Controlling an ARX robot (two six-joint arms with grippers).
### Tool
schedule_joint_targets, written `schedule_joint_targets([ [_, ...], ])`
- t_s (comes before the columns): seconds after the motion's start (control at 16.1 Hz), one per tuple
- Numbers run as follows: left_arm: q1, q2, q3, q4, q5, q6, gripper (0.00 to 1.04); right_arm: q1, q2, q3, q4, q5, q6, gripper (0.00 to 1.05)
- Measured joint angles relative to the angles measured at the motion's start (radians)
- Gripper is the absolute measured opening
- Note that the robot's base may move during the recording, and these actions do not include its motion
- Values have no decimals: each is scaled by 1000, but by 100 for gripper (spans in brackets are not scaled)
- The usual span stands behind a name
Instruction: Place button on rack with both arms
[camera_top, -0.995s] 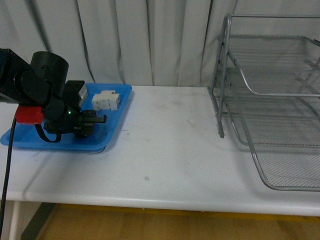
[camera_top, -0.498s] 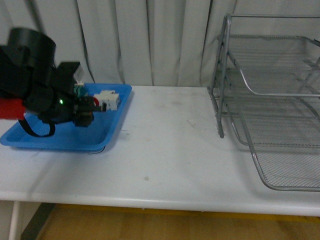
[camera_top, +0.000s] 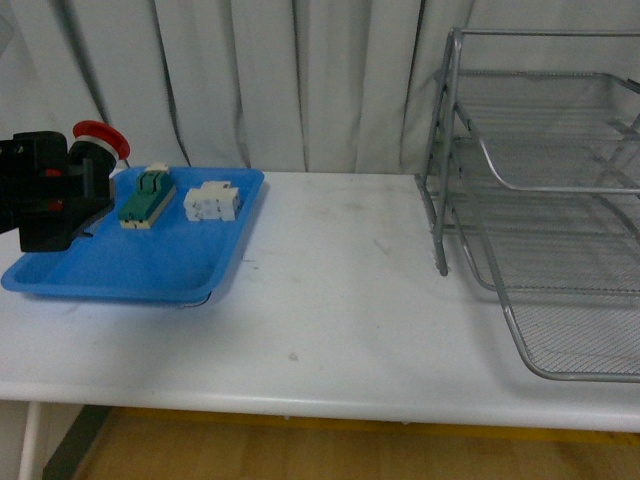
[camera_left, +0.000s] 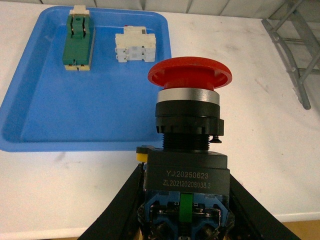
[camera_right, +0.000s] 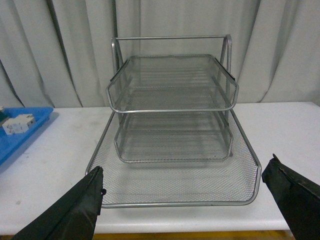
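The button, red mushroom cap on a black-and-blue body, is clamped by its body between the black fingers of my left gripper. In the front view the left gripper hangs at the far left, over the left end of the blue tray, with the button's red cap sticking forward. The silver wire rack stands at the table's right side. My right gripper is open in front of the rack, its lowest tier between the spread fingers. The front view does not show it.
A flat blue tray lies at the left with a green switch block and a white block in it. The left wrist view shows that tray below the button and a rack leg beyond.
My left gripper has risen out of the blue tray with the button and swung left. The button's red cap now points forward. The green switch block is uncovered.
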Motion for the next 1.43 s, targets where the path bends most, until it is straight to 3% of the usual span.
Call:
schedule_joint_targets([
  [1.43,-6,-12,-69,55,-25,-23,36,0,0,0,-2,1,0,98],
])
